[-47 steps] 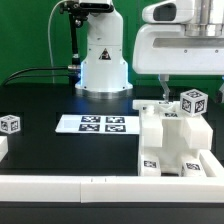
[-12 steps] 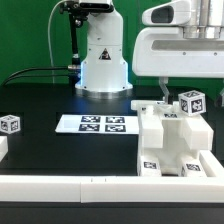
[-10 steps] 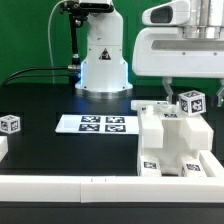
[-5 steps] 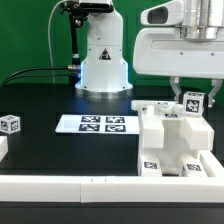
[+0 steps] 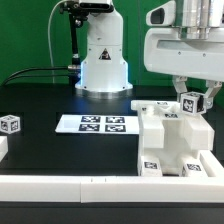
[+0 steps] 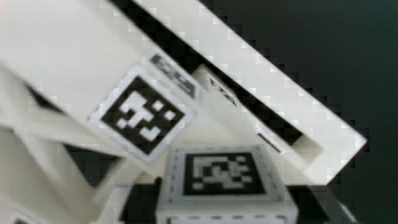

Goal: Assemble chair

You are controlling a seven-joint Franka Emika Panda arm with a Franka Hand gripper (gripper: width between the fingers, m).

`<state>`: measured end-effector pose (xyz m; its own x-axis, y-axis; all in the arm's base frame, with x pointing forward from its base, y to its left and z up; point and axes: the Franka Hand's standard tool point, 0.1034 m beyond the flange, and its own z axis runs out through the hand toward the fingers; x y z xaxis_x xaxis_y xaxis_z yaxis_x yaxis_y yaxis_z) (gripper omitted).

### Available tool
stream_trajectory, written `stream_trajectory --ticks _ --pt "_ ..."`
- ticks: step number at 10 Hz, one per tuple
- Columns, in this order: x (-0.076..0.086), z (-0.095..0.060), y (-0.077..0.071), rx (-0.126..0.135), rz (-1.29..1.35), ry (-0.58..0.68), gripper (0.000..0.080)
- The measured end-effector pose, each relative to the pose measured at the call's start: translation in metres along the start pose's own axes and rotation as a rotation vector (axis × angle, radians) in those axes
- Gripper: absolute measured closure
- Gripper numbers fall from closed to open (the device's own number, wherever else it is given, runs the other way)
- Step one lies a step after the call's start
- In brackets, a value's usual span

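Note:
The chair stands partly built as a stack of chunky white blocks (image 5: 168,140) at the exterior view's right, with tags on its front. On its top far corner sits a small white tagged block (image 5: 192,105). My gripper (image 5: 192,103) comes down from above with a finger on each side of that block and is shut on it. In the wrist view the same tagged block (image 6: 222,172) fills the space between the dark fingers (image 6: 317,196), and my gripper (image 6: 222,198) is closed round it. A white slab (image 6: 143,112) with a large tag lies just beyond.
A loose white tagged cube (image 5: 10,124) lies at the exterior view's left. The marker board (image 5: 95,124) lies mid-table before the white robot base (image 5: 103,60). A low white rail (image 5: 70,186) runs along the front edge.
The fingers have closed in on the small tagged block. The hand above it has since turned and shifted slightly; the block sits almost where it was.

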<state>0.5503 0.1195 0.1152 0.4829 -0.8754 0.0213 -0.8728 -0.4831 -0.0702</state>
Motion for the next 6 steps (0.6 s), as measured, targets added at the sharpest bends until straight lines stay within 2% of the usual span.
stream_trajectory --ticks 2,3,4,5,6 --pt "-0.0018 0.0002 -0.0018 0.010 0.250 -0.005 0.0518" --pt "-0.0019 0.0001 -0.0019 0.011 0.261 -0.006 0.0518" --pt "-0.0020 0.0003 -0.0018 0.010 0.256 -0.006 0.0439" --pt "-0.0023 0.0005 -0.0015 0.008 0.207 -0.004 0.0439" --pt "-0.0026 0.0005 -0.0016 0.008 0.074 -0.005 0.0300"
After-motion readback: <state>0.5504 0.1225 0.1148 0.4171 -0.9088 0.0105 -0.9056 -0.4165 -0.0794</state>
